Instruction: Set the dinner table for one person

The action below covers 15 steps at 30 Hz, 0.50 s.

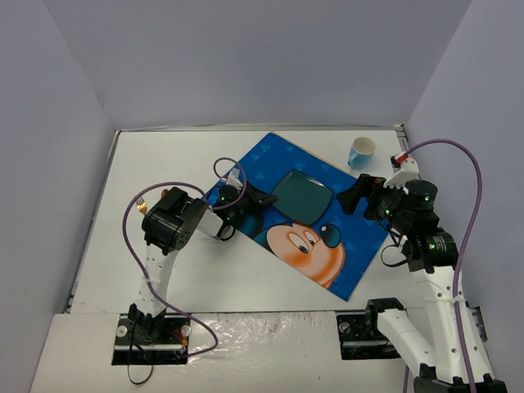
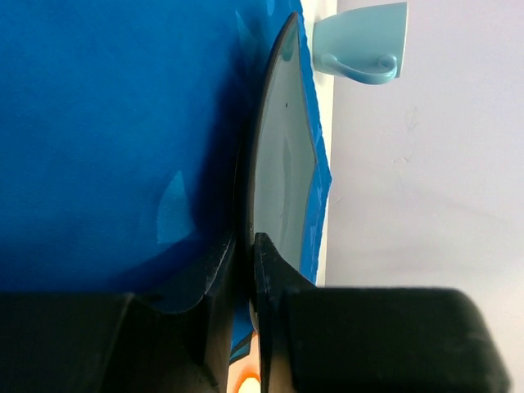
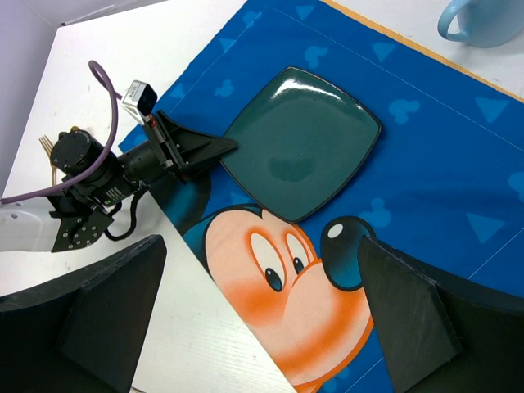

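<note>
**Stock on view, one place setting**

1. tabletop [image 1: 164,155]: white, flat, fills the enclosure floor and carries everything. Rigid and fixed. Nothing for you to grab, so treat it as landing surface only.
2. placemat [image 1: 360,246]: blue Mickey Mouse cloth, laid askew, centre-right of tabletop. Soft, prob. rucks if you drag a dish over it.
3. plate [image 1: 303,195]: dark teal, square w/ rounded corners, glossy. On the placemat, just above Mickey's face. Prob. ceramic: stiff, some weight, slick glaze, chips if dropped. The thin rim is your only hold, so bite deep and keep it level.
4. cup [image 1: 361,151]: pale blue w/ handle, on bare tabletop just past the placemat's far-right edge, apart from the plate. Light and fragile, I'd guess. Take it by wall or handle.
5. left claw [image 2: 244,244]: clenched on the plate's left rim, edge pinched between both fingers.
6. right claw [image 3: 260,244]: released, jaws wide, holds nothing. Hovers over the placemat's right part, near the plate.
7. fork tines [image 3: 45,146]: poss., gold, behind the L arm. Too hidden to confirm.
</note>
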Available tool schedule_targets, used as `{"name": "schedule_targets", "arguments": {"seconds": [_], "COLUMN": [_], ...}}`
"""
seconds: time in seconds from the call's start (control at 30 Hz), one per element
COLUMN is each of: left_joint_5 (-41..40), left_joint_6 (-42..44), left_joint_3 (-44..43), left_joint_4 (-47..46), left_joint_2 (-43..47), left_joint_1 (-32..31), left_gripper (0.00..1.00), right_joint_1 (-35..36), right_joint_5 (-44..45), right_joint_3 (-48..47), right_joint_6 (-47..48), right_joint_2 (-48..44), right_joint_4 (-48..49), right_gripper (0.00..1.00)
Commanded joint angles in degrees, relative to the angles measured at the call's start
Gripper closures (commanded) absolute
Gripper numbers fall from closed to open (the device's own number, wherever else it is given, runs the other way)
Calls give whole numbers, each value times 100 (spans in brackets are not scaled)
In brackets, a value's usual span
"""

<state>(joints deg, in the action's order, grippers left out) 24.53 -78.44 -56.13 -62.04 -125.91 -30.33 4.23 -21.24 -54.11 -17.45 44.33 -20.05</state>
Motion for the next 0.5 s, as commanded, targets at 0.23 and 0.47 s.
{"name": "schedule_targets", "arguments": {"seconds": [0.23, 0.47], "left_joint_5": [166, 66], "left_joint_6": [34, 305], "left_joint_3": [-55, -12], "left_joint_4": [-473, 250], "left_joint_2": [413, 701], "left_joint_1": [-48, -13], "left_gripper": [50, 24], "right_joint_1": [30, 34], "right_joint_5": [168, 342], "right_joint_3": [49, 97], "right_joint_6": [106, 132], "right_joint_2": [-126, -213], "right_joint_4": [287, 261], "right_gripper": [0, 0]}}
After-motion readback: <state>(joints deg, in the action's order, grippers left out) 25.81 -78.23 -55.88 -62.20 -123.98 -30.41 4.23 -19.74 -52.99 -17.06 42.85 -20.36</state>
